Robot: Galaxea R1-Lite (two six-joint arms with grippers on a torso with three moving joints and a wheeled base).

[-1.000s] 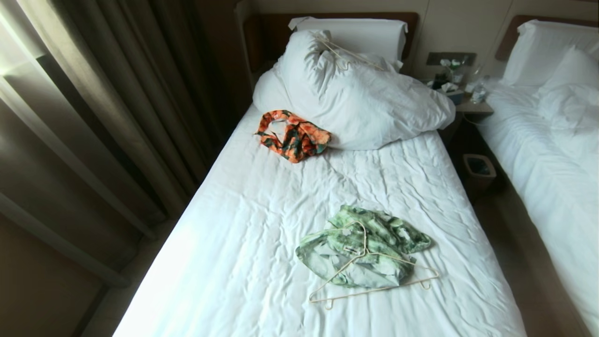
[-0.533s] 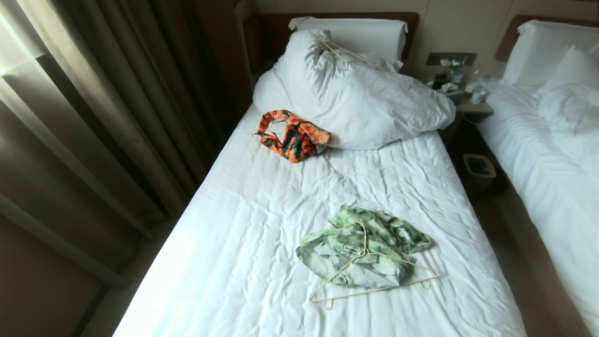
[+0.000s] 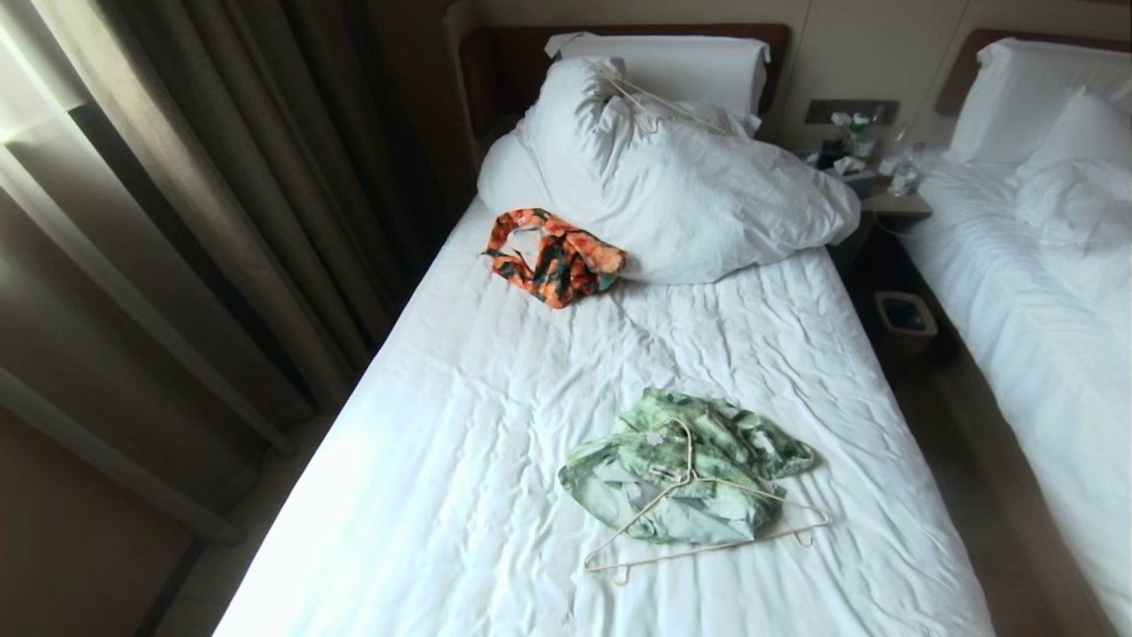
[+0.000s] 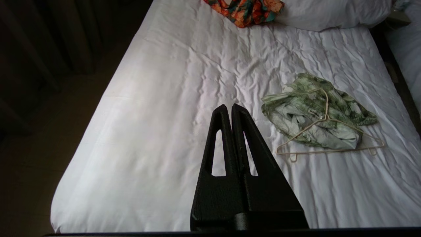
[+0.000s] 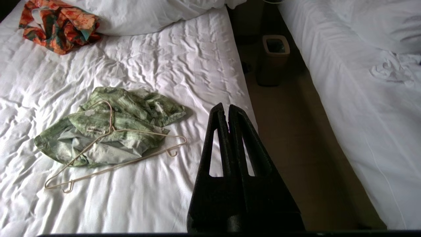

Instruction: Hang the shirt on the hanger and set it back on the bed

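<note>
The shirt [image 3: 685, 469] is lying crumpled on the near right of the bed [image 3: 460, 442], the hanger [image 3: 699, 522] resting on top. Your left gripper [image 4: 229, 107] and right gripper [image 5: 225, 107] are hovering above, jaws closed, holding nothing.

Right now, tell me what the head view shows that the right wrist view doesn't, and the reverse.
Head view only: the curtains, the headboard, a second hanger lying on top of the duvet, and the nightstand. Right wrist view only: the right gripper, jaws shut, empty, held above the bed's edge. Both show the shirt crumpled on the bed with the hanger lying across it, the orange garment, the bin and the neighbouring bed.
</note>
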